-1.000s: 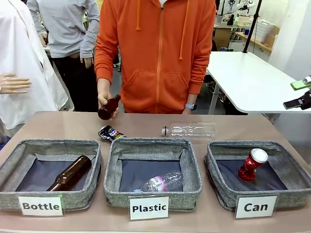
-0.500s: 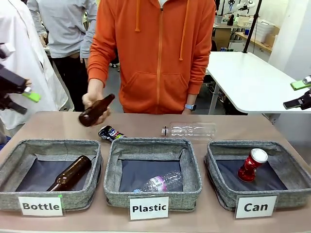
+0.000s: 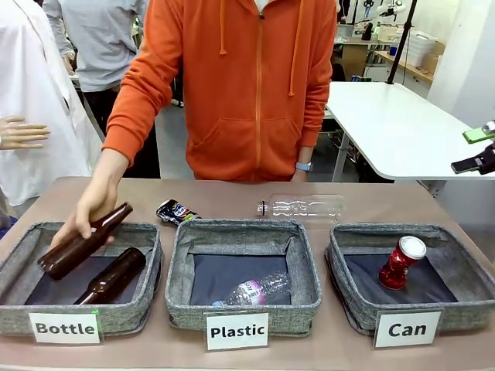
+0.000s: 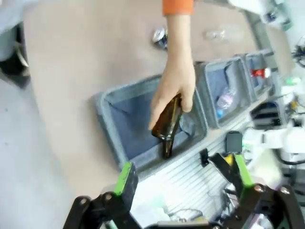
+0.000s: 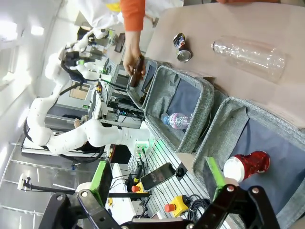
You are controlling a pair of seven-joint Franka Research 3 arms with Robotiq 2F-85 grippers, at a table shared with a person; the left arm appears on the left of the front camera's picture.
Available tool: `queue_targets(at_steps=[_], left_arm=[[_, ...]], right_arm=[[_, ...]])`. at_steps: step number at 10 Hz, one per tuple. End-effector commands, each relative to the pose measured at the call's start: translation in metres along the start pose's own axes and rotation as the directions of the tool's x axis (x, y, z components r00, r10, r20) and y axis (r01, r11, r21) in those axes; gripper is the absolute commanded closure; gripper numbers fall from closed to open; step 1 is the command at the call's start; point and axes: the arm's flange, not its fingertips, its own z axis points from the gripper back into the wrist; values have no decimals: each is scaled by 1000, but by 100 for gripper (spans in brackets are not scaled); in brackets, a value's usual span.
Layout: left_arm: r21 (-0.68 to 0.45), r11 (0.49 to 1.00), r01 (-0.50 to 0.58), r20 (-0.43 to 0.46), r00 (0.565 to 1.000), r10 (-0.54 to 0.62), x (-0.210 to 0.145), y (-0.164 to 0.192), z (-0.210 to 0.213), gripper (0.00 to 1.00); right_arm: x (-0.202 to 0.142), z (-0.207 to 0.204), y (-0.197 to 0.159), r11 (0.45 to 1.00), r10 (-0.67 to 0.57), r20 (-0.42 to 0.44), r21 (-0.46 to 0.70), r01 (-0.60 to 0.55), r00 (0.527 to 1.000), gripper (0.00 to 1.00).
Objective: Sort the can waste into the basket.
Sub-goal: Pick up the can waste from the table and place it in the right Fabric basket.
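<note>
A red can (image 3: 401, 263) with a silver top leans inside the grey basket signed "Can" (image 3: 456, 313) at the right; the right wrist view looks down on that red can (image 5: 248, 164) in the basket (image 5: 224, 126). A crushed dark can (image 3: 176, 211) lies on the table behind the baskets, and it is small in the left wrist view (image 4: 160, 37). My right gripper (image 3: 476, 148) hangs open at the right edge, high above the table, its own view showing the jaws (image 5: 158, 179) wide apart and empty. My left gripper (image 4: 183, 174) is open too, far above the Bottle basket.
A person in an orange hoodie lowers a brown bottle (image 3: 81, 242) into the Bottle basket (image 3: 147, 297), beside another brown bottle (image 3: 112, 277). The Plastic basket (image 3: 309, 297) holds a small clear bottle (image 3: 254, 291). A large clear bottle (image 3: 302, 207) lies on the table behind it.
The person's hand has carried the brown bottle from the table's far edge down and left into the Bottle basket. The left gripper, at the front view's left edge half a second ago, has drawn back.
</note>
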Motion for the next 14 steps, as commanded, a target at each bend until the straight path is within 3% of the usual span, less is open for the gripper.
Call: queue_targets(at_steps=[1, 4, 9, 12, 14], left_arm=[[-46, 999, -13, 73, 997, 16, -8, 24, 26, 0], [-88, 995, -37, 96, 994, 46, -8, 39, 22, 0], [-71, 997, -33, 58, 998, 37, 9, 19, 2, 0], [28, 999, -22, -3, 1000, 23, 40, -27, -59, 0], [104, 994, 25, -94, 995, -15, 65, -68, -134, 0]], right_arm=[[-2, 1, 1, 1000, 14, -6, 1, -14, 1000, 0], [-2, 1, 1, 1000, 14, -6, 1, -14, 1000, 0], [-2, 1, 1, 1000, 14, -6, 1, -14, 1000, 0], [-2, 1, 1, 1000, 14, -6, 1, -14, 1000, 0], [-2, 1, 1, 1000, 14, -6, 1, -14, 1000, 0]])
